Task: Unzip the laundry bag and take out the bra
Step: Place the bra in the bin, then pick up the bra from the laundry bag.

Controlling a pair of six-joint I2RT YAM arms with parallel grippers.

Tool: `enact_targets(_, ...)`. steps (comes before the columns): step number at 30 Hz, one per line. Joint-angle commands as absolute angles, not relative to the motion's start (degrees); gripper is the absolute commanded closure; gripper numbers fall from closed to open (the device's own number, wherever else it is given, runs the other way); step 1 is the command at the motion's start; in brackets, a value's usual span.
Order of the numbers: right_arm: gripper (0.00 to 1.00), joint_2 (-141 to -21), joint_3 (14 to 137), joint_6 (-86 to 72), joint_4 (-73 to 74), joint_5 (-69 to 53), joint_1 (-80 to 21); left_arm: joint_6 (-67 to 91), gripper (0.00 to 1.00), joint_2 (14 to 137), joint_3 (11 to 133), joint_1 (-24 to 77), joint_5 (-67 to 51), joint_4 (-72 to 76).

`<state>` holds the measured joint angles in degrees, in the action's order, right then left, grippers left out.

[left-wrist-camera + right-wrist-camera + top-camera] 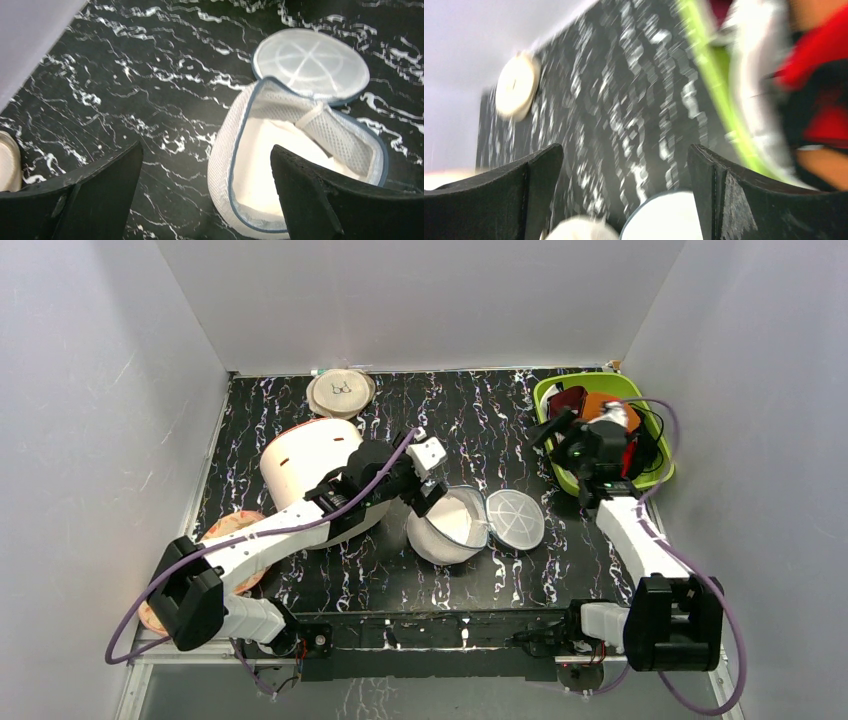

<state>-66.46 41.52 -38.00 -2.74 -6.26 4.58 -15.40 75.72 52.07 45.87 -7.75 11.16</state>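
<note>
The laundry bag (447, 528) lies unzipped at mid-table, a white mesh pouch with a blue rim, and its round lid (515, 518) is flopped open to the right. In the left wrist view the bag (250, 150) shows a white inside with the cream bra in it. My left gripper (428, 492) (206, 147) hangs open just above the bag's left rim. A red and black item lies in the green bin (556, 475), partly hidden by my right wrist. My right gripper (556, 430) (624, 147) is open and empty at the bin's left side, and its view is blurred.
A big cream cylinder (310, 465) stands left of the bag, under my left arm. A flat beige disc (341, 392) lies at the back edge. The bin also holds a dark maroon garment (567, 400) and orange cups (600, 405). White walls enclose the table.
</note>
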Motion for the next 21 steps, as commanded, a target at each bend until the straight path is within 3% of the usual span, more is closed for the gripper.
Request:
enact_targets(1, 0.06, -67.42, 45.60, -29.82, -0.93, -18.21, -6.84, -16.54, 0.02, 75.62, 53.71, 45.70, -9.89, 8.01)
enact_targets(7, 0.13, -67.89, 45.59, -24.96, 8.11, -23.82, -15.44, -18.31, 0.06, 77.16, 54.18, 45.71, -6.96, 6.60)
enact_targets(11, 0.26, -65.83, 45.62, -21.60, 15.36, -25.71, -16.41, -19.24, 0.12, 78.09, 54.48, 45.66, -5.54, 5.64)
enact_targets(15, 0.33, -62.03, 46.41, -17.89, 21.73, -22.01, -16.46, -19.25, 0.21, 80.53, 54.78, 45.70, -5.72, 5.27)
enact_targets(17, 0.46, -60.19, 46.49, -17.50, 22.87, -21.38, -16.89, -19.17, 0.27, 81.56, 55.19, 45.70, -6.32, 4.73)
enact_targets(21, 0.53, -59.15, 45.46, -20.05, 21.10, -27.25, -18.87, -19.05, 0.42, 83.02, 56.15, 45.70, -6.84, 3.52)
